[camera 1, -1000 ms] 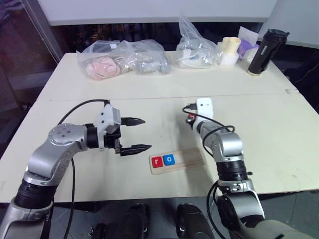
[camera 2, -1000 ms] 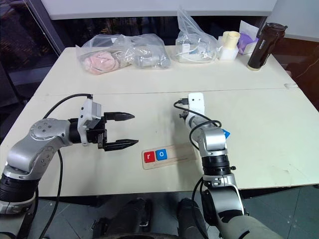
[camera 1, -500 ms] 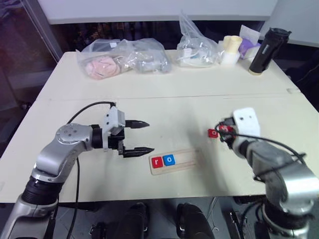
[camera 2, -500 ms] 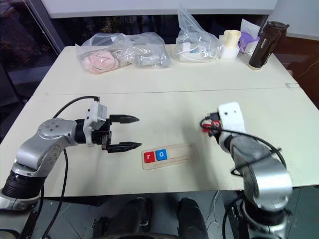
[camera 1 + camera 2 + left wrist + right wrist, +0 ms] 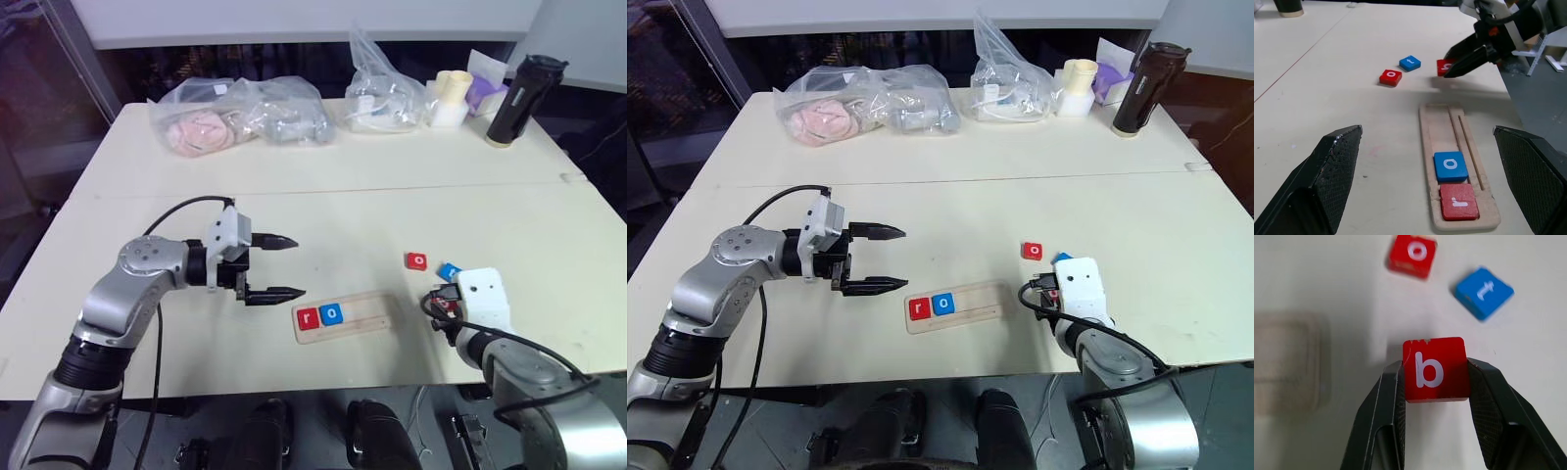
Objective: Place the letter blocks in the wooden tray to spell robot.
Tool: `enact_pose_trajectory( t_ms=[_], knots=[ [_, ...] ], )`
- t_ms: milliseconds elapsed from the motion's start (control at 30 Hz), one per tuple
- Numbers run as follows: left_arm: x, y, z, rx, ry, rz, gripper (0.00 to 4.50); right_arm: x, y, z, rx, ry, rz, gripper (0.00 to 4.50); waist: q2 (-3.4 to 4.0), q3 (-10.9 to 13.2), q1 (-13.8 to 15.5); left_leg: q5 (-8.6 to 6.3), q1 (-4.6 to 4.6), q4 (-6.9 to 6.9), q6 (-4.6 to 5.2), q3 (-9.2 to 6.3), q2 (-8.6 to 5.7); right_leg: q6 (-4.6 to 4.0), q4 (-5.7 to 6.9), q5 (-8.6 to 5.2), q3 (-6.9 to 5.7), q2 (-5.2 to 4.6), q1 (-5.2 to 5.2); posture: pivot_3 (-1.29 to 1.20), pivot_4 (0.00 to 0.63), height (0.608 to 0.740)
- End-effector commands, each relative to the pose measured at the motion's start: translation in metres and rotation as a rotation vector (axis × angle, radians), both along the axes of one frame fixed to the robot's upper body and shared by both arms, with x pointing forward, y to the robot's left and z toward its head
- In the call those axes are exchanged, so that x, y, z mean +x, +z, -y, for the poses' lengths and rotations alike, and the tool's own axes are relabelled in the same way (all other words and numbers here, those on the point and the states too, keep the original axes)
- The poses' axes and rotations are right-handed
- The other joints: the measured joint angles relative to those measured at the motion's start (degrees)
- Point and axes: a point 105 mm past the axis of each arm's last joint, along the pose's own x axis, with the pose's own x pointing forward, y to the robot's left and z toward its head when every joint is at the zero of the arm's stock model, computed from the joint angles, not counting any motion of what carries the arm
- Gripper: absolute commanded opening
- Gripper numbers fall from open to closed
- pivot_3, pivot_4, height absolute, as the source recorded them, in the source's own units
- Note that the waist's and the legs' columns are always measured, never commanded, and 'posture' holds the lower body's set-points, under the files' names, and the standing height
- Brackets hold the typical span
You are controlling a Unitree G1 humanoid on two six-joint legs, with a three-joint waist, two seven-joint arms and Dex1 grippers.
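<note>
The b block (image 5: 1435, 368), a red square tile with a white lowercase b, sat clamped between the right gripper's (image 5: 1436, 382) two black fingers, held above the table (image 5: 323, 196). Just beyond its fingertips lay a red o block (image 5: 1412, 254) and a blue t block (image 5: 1483, 292), near each other. The tray (image 5: 1440, 125) of pale wood lay between the two grippers, holding a red r (image 5: 1459, 207) and a blue o (image 5: 1450, 166) touching at its end nearest the left gripper (image 5: 279, 266), which hovered with jaws spread wide and empty.
</note>
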Motion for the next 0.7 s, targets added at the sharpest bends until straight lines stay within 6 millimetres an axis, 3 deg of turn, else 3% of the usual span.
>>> enact_pose_trajectory(
  t_ms=[33, 200, 233, 300, 400, 500, 567, 700],
  knots=[
    [-0.002, 0.008, 0.001, -0.006, -0.008, 0.044, 4.50, 0.002, -0.004, -0.001, 0.000, 0.002, 0.018, 1.20, 0.00, 0.00, 0.11, 0.00, 0.00, 0.00, 0.00, 0.00, 0.00, 0.00, 0.00, 0.00, 0.00, 0.00, 0.00, 0.00, 0.150, 0.740],
    [-0.004, 0.007, -0.001, -0.003, -0.001, 0.046, 4.50, 0.001, -0.007, 0.002, -0.001, 0.014, 0.019, 1.20, 0.00, 0.00, 0.01, 0.00, -0.01, 0.00, 0.00, 0.00, 0.00, 0.02, -0.02, 0.00, 0.01, 0.00, 0.00, 0.00, 0.150, 0.740],
    [-0.004, 0.007, -0.001, -0.003, 0.000, 0.046, 4.50, 0.001, -0.006, 0.003, -0.001, 0.020, 0.020, 2.21, 0.00, 0.00, 0.01, 0.00, -0.01, 0.00, 0.00, 0.00, 0.00, 0.01, -0.01, 0.00, 0.01, 0.00, 0.00, 0.00, 0.150, 0.740],
    [-0.004, 0.007, -0.001, -0.003, 0.002, 0.046, 4.50, 0.001, -0.002, 0.001, -0.006, 0.073, 0.023, 3.07, 0.00, 0.00, 0.01, 0.00, 0.00, 0.00, 0.00, 0.00, 0.00, 0.01, -0.01, -0.01, 0.01, 0.00, 0.00, 0.00, 0.150, 0.740],
    [-0.004, 0.006, -0.002, -0.001, 0.002, 0.046, 4.50, -0.001, 0.020, -0.012, -0.015, 0.369, 0.012, 4.45, 0.01, 0.03, -0.08, 0.00, 0.00, 0.00, 0.00, 0.01, 0.00, 0.03, -0.02, -0.02, 0.00, -0.01, 0.02, 0.00, 0.150, 0.740],
    [-0.002, 0.005, -0.001, -0.002, 0.000, 0.048, 4.50, -0.008, 0.040, -0.017, -0.033, 0.633, -0.038, 4.45, -0.02, 0.07, 0.04, 0.00, 0.00, 0.05, 0.00, 0.02, 0.01, 0.08, -0.07, -0.04, -0.03, -0.01, 0.07, 0.00, 0.150, 0.740],
    [-0.001, 0.005, 0.001, -0.005, -0.002, 0.052, 4.50, -0.005, 0.052, -0.010, -0.065, 0.731, -0.054, 4.45, -0.17, 0.11, 0.27, 0.00, 0.01, 0.04, 0.00, -0.04, 0.04, 0.11, -0.09, -0.06, -0.09, 0.00, 0.13, 0.00, 0.150, 0.740],
    [0.000, 0.006, 0.004, -0.014, -0.006, 0.063, 4.50, 0.005, 0.057, 0.009, -0.253, 0.945, -0.084, 4.45, -0.27, 0.18, 1.15, -0.01, 0.00, 0.05, 0.00, 0.03, 0.11, 0.10, -0.15, -0.07, -0.13, 0.01, 0.14, 0.00, 0.150, 0.740]
  ],
)
